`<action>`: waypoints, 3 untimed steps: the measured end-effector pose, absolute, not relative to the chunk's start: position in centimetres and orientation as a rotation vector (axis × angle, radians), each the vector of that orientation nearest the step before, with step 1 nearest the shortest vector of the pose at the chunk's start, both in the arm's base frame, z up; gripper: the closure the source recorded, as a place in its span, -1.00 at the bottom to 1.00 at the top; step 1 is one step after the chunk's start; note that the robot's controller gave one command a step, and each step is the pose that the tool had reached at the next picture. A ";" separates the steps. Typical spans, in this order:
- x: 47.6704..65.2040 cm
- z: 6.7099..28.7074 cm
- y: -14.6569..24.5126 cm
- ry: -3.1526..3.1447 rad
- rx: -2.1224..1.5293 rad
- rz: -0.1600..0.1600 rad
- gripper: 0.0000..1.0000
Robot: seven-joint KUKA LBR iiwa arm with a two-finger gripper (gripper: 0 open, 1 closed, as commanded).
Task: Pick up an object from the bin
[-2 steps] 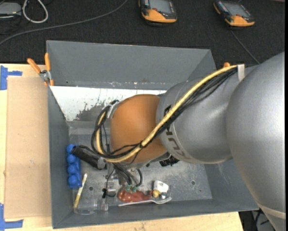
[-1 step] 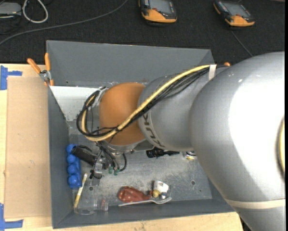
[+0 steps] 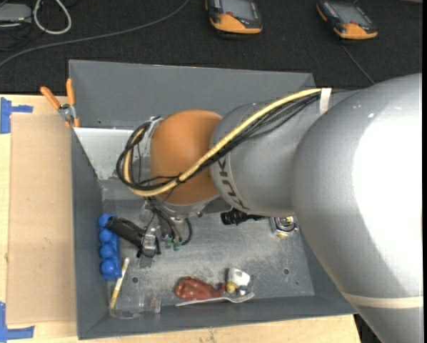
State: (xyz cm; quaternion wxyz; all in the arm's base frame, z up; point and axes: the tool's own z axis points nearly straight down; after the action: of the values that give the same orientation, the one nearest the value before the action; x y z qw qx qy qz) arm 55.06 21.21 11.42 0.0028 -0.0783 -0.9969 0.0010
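Note:
My gripper (image 3: pixel 158 233) hangs low in the left half of the bin, under the orange wrist cover. Just to its left lies a short black bar-shaped piece (image 3: pixel 126 229), whose right end reaches the gripper; whether they touch I cannot tell. A string of round blue beads (image 3: pixel 108 249) lies along the left wall, beside that black piece. A thin pale wooden stick (image 3: pixel 117 286) lies below the beads, near the front left corner.
A reddish-brown lump (image 3: pixel 193 289) and a metal spoon-like piece (image 3: pixel 235 286) lie near the front wall. A clear plastic piece (image 3: pixel 138 306) sits in the front left corner. A small metal ring (image 3: pixel 284 224) and a black part (image 3: pixel 232 218) lie under the arm at right.

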 end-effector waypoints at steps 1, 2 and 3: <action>55.5 8.9 21.3 -3.122 -0.308 0.001 -1.00; 57.0 6.9 21.0 -3.107 -0.466 -0.001 -1.00; 56.1 7.9 21.1 -3.111 -0.396 0.002 1.00</action>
State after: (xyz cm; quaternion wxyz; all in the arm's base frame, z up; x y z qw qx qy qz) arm 56.13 21.09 7.86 0.0029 -0.1262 -0.9920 0.0006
